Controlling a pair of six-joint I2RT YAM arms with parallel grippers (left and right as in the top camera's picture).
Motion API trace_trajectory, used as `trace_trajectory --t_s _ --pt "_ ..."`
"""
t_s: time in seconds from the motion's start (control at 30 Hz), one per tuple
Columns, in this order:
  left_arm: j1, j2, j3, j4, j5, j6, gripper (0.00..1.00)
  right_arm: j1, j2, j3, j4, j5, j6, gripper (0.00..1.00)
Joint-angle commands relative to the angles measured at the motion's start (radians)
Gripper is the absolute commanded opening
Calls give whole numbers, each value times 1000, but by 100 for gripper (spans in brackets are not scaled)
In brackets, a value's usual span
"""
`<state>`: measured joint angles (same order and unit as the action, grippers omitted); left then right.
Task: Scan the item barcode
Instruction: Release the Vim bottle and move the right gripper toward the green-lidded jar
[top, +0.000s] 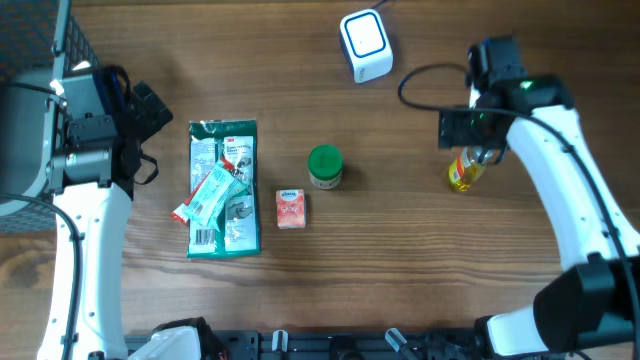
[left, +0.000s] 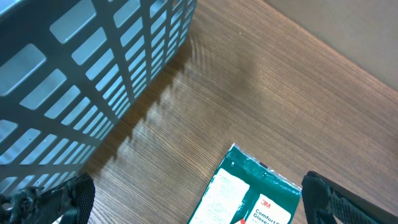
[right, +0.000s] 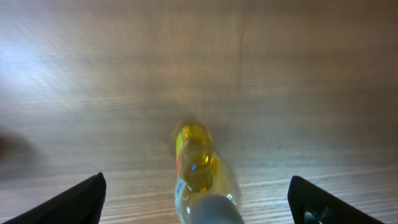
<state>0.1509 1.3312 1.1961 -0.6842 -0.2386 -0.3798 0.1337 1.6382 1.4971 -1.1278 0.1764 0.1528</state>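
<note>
The right arm's tool (right: 198, 193) hangs above a yellow bottle (top: 464, 176) at the right of the wooden counter (top: 420, 270), its two fingers spread wide on either side and touching nothing. The bottle rests on the counter between them, free of any grip; whether it stands or lies cannot be told. A white scanner (top: 365, 45) sits at the top centre of the overhead view, well apart from the bottle. At mid-frame are a green-lidded jar (top: 324, 166) and a small red carton (top: 290, 208), and left of them a green glove packet (top: 225, 190) with a red-and-white wrapper (top: 208, 195) lying across it. The left arm's tool (left: 196, 186) is also spread apart and empty, near a grey slotted basket (left: 81, 74) at upper left.
</note>
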Motion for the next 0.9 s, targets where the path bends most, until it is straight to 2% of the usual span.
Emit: trace_trajectory --t_s 0.0,0.07,0.17,0.27,0.4,0.5,0.6,0.63,0.87 --pt "4 -1 4 3 -5 9 100 -2 -54 135 -36 -94 -11 94" --pt "4 -1 3 3 -5 9 100 -2 -65 165 -35 -246 -11 92" --pt "4 -1 4 3 -5 9 100 1 -69 164 -21 -430 11 82" --pt "4 -1 4 3 -5 9 100 34 -69 155 -17 -485 86 81" --pt "4 -1 4 3 -5 9 100 128 -68 137 5 -471 163 81" --pt "4 -1 4 3 -5 9 100 230 -63 124 19 -346 309 81" --pt "4 -1 3 3 -5 9 100 361 -45 124 19 -167 495 90" --pt "4 -1 4 3 -5 9 100 388 -40 124 25 -146 521 99" --pt "4 -1 3 3 -5 9 100 564 57 124 158 -119 776 100"
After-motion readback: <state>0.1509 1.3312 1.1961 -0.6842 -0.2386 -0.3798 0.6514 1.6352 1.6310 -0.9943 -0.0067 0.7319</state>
